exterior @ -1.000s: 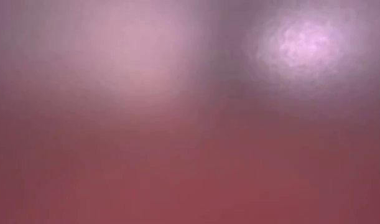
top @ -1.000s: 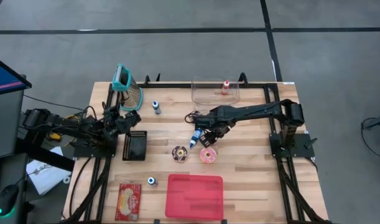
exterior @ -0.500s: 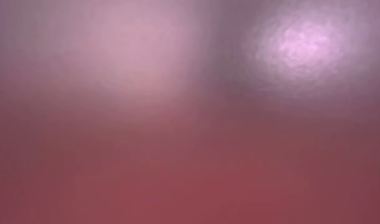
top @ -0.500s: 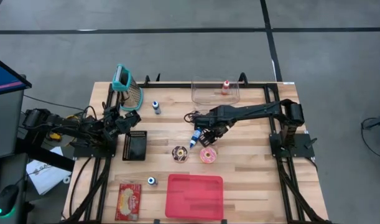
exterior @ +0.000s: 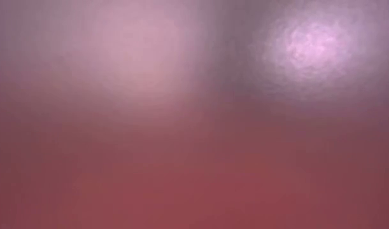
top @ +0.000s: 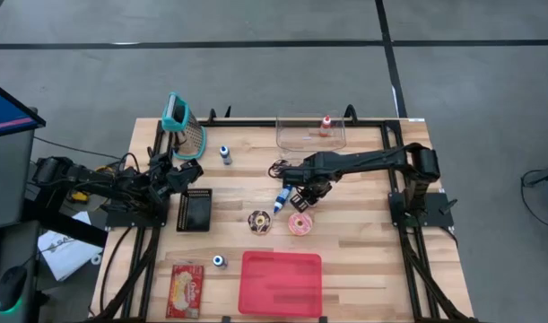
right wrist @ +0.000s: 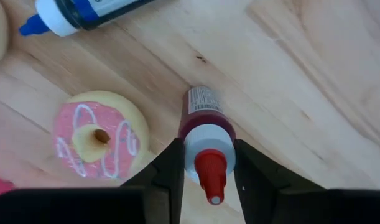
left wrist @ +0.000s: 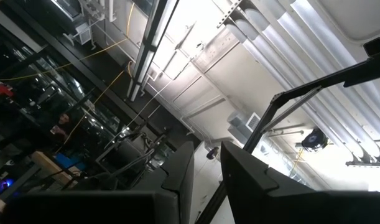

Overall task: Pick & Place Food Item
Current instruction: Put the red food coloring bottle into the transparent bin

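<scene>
Right claw (right wrist: 205, 168): clenched on a small red-capped bottle (right wrist: 205, 140) of red liquid, one finger on each side of its white collar; low over the middle of the bench (top: 363, 233)
Red-capped bottle: upright in the right claw, cap toward the wrist camera, just beside the pink donut
Pink donut (right wrist: 99, 135): flat on the bench, pink icing with white lines; in the high view it sits near the right claw (top: 298, 199), beside a dark-iced donut (top: 259, 221)
Blue-capped bottle (right wrist: 78, 12): lying on its side, near the claw
Red tray (top: 281, 284): at the bench's near edge, well apart from the donuts
Left claw (top: 186, 170): parked at the left side of the bench, fingers close together, pointing up at the ceiling, gripping nothing
Low view: only a red-purple blur
</scene>
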Tool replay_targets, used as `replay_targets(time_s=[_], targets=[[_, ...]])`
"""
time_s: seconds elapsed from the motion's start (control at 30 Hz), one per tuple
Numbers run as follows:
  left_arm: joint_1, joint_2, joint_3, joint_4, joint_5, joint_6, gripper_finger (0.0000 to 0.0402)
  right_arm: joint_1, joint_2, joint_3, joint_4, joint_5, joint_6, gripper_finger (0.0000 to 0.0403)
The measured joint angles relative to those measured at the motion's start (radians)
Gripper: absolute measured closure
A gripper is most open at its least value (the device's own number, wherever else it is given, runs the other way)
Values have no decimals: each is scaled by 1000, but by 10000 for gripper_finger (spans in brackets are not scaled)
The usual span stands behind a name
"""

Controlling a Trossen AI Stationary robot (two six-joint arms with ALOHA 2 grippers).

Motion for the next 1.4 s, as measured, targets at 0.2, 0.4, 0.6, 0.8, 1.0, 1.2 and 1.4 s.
replay_targets(time_s=[0.2,0.4,0.6,0.8,1.0,1.2,1.4], targets=[[1,0,0,-1,-2,4,325,-22,-61,77,-39,24,-11,302],[1,0,0,-5,-9,11,325,-102,-144,196,-108,92,-46,302],[1,0,0,-7,-31,25,325,-278,-174,308,-155,130,-138,302],[1,0,0,-7,-58,37,325,-484,-108,341,-223,69,-289,302],[1,0,0,-5,-89,66,325,-619,-16,342,-229,38,-415,302],[1,0,0,-5,-110,82,325,-668,60,342,-175,12,-466,302],[1,0,0,-5,-120,82,325,-674,113,342,-134,-13,-482,293]])
